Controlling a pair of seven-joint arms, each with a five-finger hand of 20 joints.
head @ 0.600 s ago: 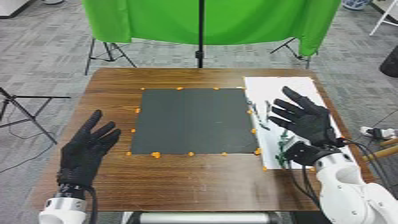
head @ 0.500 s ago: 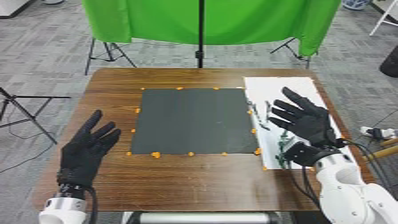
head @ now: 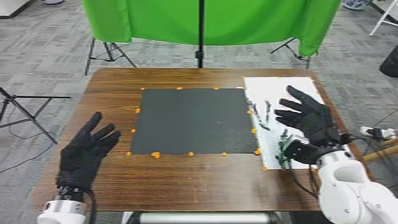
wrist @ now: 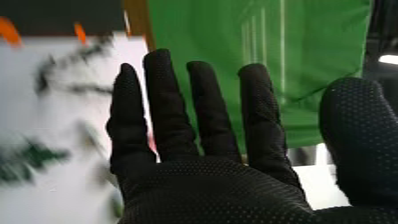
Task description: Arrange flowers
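**Right hand (head: 313,125) edges outward, spread and empty, above the white sheet (head: 277,87)**

From the head view, you'd catch it only if you were watching closely: the right hand has slipped a little toward the table's right-hand edge over the last half second or so. Its fingers are fanned wide, with the thumb well apart from them, and nothing is in its grasp. The left hand (head: 82,150) has drawn back just a touch toward the robot, and it too is loosely spread, holding nothing, beside the dark mat (head: 191,120).

The stems lie where they did, on the white sheet to the right of the mat: a leafy green sprig (head: 284,145) near the sheet's closer end, and thinner dark sprigs (head: 267,110) farther up, close to the mat. So no stem has been moved by that small shift. To me it looks like positioning, with the arranging itself still to begin; the next move probably calls for lowering the hand and pinching one stem without dragging its neighbours.

Over in the right wrist view, the fingers stand straight, with gaps between them, against green cloth (wrist: 204,25). Blurred greenery lies on the sheet beyond them, apart from the glove. Whether any stem carries a bloom, I can't tell.
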